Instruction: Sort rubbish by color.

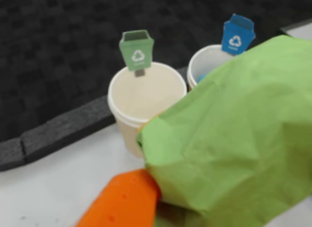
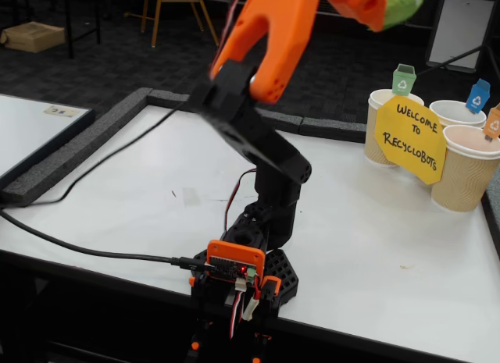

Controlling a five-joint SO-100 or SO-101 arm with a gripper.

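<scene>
Jaws (image 1: 161, 197) are gripping the green wad (image 1: 234, 139), carrying it high over the bench (image 2: 141, 199) — the green-tagged cup (image 1: 141, 97) is sitting at ten o'clock in the wrist view, just beside the wad.

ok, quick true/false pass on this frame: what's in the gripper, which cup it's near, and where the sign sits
1. The gripper holds the green paper wad. True.
2. The wad already lies inside the green-tagged cup. False: it is still held up in the air, and that cup looks empty in the wrist view.
3. Three paper cups stand at the table's right edge in the fixed view. True.
4. The yellow sign lies flat on the table. False: it stands upright in front of the cups.
</scene>
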